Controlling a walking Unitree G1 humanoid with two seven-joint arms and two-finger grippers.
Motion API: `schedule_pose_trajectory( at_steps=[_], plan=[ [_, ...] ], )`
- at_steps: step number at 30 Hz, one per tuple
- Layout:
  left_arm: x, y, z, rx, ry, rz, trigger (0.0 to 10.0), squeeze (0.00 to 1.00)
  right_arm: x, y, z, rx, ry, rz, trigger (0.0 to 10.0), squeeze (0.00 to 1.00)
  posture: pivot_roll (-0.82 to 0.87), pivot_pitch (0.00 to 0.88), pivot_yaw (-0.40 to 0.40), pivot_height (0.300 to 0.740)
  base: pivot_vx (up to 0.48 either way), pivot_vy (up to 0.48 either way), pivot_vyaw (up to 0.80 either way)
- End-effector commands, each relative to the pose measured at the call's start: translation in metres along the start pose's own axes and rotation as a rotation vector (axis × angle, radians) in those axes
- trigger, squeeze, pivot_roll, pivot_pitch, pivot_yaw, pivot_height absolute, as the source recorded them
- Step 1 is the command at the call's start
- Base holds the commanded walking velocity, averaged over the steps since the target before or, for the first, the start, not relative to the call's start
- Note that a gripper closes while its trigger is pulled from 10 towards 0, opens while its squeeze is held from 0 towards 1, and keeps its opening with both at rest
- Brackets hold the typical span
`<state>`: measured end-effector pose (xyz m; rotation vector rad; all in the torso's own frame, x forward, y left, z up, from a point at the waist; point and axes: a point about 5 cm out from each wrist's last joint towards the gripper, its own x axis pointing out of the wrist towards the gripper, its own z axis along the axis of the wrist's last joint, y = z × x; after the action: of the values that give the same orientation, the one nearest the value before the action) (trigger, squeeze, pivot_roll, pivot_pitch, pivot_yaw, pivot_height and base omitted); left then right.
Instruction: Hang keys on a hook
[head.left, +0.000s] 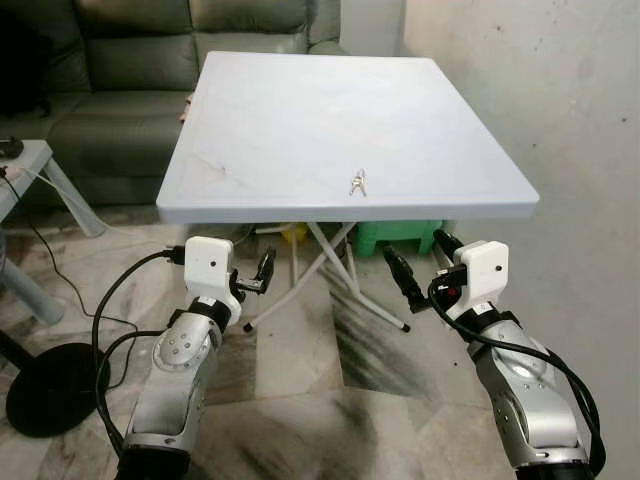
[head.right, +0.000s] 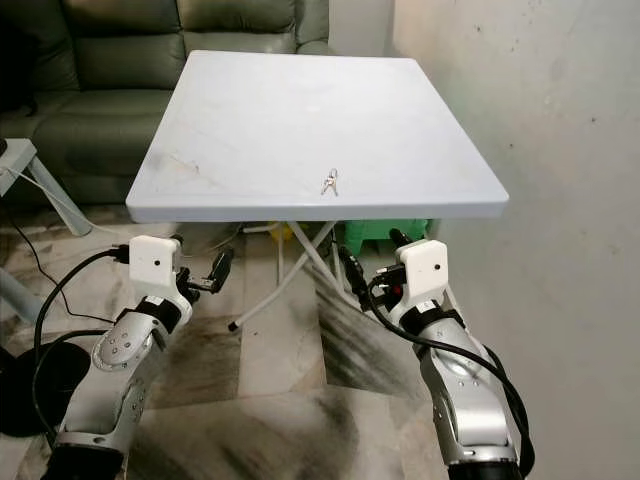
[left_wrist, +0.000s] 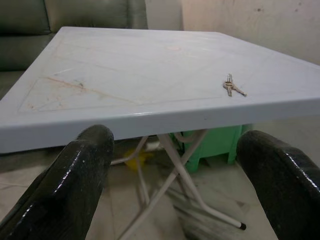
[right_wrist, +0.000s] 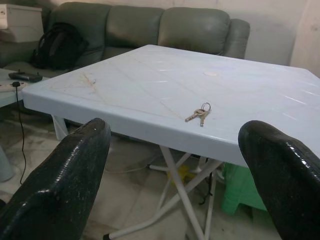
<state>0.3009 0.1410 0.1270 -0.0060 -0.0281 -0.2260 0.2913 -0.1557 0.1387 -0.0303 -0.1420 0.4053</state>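
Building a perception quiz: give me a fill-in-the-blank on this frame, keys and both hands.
1. The keys lie on the ____.
2. Both the left hand and the right hand are held ____ the level of the tabletop.
3. Each hand's fingers are ____.
4. Behind the table stands a green ____.

Missing words: table; above; open; sofa

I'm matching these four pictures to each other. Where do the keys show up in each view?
Left eye view: keys on the table near its front edge, right of centre.
Right eye view: keys at the same spot, about mid-picture.
Left wrist view: keys on the tabletop, upper right.
Right wrist view: keys near the table's edge, mid-picture.
Shared landmark: the green stool under the table.
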Motion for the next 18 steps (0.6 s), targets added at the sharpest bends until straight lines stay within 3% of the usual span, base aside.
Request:
schedule_pose_trajectory(
  at_steps=[1,18],
  plan=[
    [0.0004,0.0001,0.0045,0.003,-0.018,-0.004,10.0,0.0,0.0,0.0016,0.0002,-0.01,0.001,0.014,10.0,0.0,-0.03,0.078,-0.041,0.74,0.375,0.285,0.0],
    [0.0018,-0.0029,0.0047,0.01,-0.022,-0.025,10.0,0.0,-0.0016,0.0013,-0.0008,-0.012,0.002,0.014,10.0,0.0,-0.03,0.062,-0.04,0.74,0.351,0.327,0.0]
  ],
)
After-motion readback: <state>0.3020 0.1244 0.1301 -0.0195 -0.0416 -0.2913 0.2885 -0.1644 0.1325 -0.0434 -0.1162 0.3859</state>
